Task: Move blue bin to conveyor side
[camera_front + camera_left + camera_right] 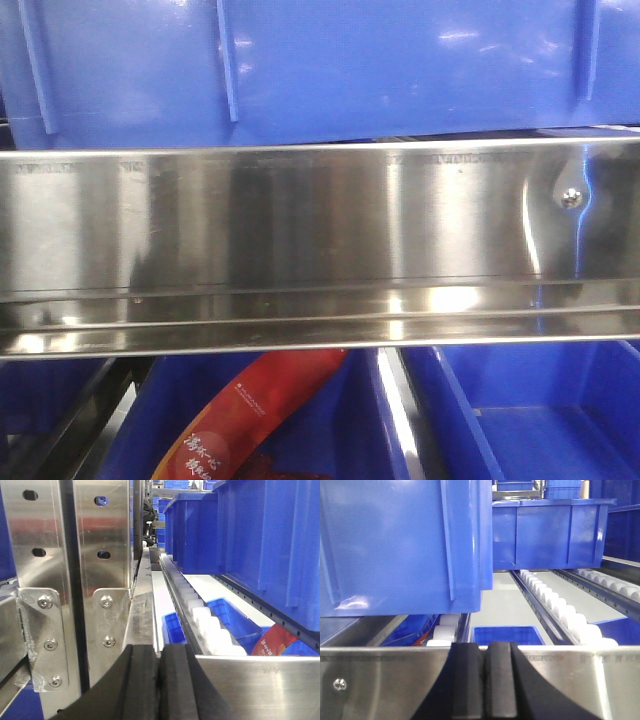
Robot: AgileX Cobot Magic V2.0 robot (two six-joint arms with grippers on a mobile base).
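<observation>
Rollers (441,631) bear blue bin (395,545), seemingly apart from right fingers (467,680).

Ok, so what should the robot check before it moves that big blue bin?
1. The blue bin rests on white rollers: ok.
2. The left gripper open to grab: not ok, shut and empty.
3. The right gripper open: not ok, shut and empty.
4. Clear reach to the bin: not ok, steel rail crosses before both grippers.
5. Lane beyond free: cannot tell, second bin stands farther back.
6. The red packet out of the way: ok, lying in a lower bin.
</observation>
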